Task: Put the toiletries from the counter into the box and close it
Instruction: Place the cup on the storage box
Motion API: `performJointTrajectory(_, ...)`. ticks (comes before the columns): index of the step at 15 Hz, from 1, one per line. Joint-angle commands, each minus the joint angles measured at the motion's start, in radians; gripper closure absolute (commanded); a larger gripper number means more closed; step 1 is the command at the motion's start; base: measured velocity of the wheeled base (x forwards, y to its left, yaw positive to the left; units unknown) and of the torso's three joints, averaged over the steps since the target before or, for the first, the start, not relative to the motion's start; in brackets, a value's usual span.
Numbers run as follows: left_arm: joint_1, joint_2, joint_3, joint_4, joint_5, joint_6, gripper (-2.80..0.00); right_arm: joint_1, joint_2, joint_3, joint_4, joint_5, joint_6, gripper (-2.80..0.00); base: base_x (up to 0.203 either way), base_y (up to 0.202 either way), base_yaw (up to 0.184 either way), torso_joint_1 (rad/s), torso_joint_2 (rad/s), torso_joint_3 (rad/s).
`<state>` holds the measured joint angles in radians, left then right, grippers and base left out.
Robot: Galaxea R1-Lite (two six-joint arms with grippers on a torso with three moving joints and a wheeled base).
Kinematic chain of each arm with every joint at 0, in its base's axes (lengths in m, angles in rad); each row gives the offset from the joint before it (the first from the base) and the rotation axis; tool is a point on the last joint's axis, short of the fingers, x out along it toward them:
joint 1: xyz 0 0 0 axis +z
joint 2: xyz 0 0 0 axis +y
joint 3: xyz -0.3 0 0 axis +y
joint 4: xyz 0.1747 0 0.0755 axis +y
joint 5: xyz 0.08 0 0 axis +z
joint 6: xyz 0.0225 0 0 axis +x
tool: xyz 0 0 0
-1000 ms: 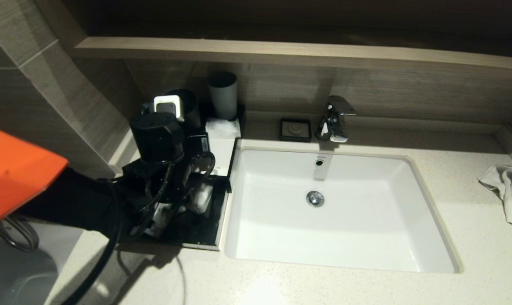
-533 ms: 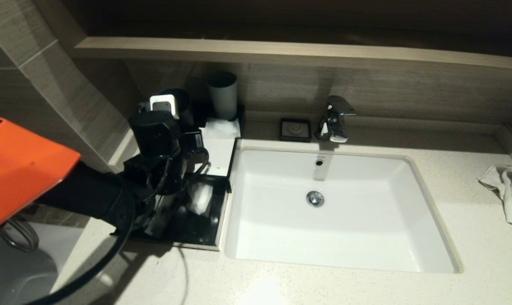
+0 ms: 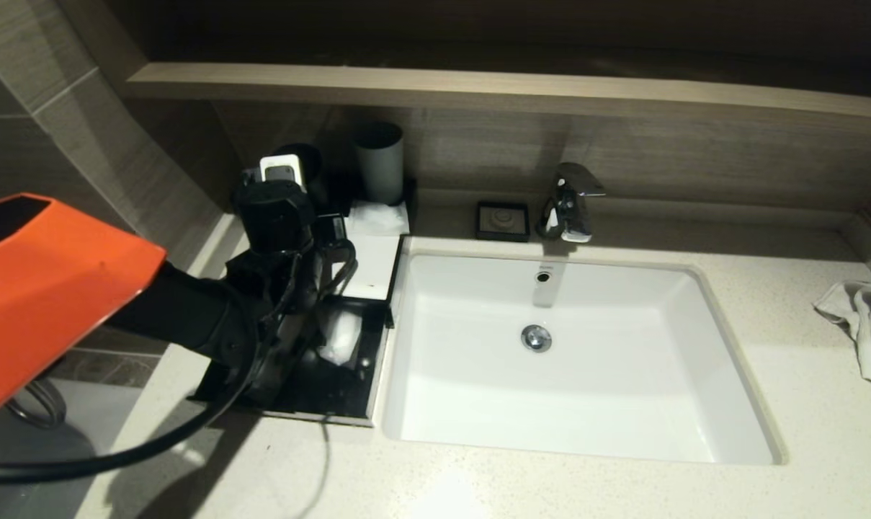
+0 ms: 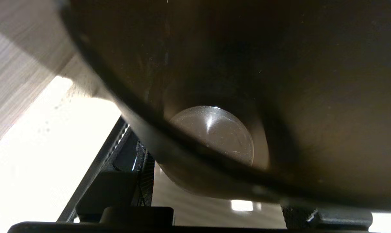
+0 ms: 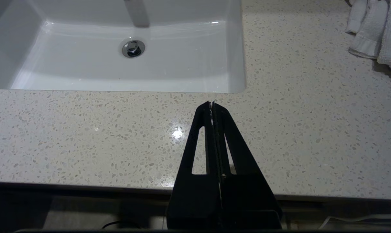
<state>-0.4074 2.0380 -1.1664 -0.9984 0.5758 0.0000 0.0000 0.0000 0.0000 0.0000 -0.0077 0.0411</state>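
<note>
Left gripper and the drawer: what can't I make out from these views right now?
- Left gripper: fingers hidden in the head view by its own wrist and cables; the left wrist view is filled by a dark cup.
- Box drawer: only one white packet shows; the arm covers the rest.
- Right gripper: shut, over the counter, out of the head view.

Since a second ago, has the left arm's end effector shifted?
Yes. The left end effector has moved back toward the grey cup, away from the box drawer's front edge.
</note>
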Motion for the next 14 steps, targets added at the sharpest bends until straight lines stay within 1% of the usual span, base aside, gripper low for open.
performJointTrajectory(1, 0.011, 0.02, -0.032, 0.005, 0.002, 0.0, 0.0, 0.0, 0.0, 0.0, 0.0, 0.0, 0.0, 0.0, 0.0, 0.0, 0.0, 0.0, 0.0, 0.0)
performJointTrajectory(5, 0.03, 0.036, -0.086, 0.028, 0.001, 0.0, 0.0, 0.0, 0.0, 0.0, 0.0, 0.0, 0.0, 0.0, 0.0, 0.0, 0.0, 0.0, 0.0, 0.0)
performJointTrajectory(10, 0.032, 0.059, -0.159, 0.065, 0.0, -0.001, 0.0, 0.0, 0.0, 0.0, 0.0, 0.0, 0.0, 0.0, 0.0, 0.0, 0.0, 0.0, 0.0, 0.0)
performJointTrajectory(14, 0.032, 0.074, -0.196, 0.089, -0.001, -0.003, 0.0, 0.0, 0.0, 0.0, 0.0, 0.0, 0.0, 0.0, 0.0, 0.0, 0.0, 0.0, 0.0, 0.0)
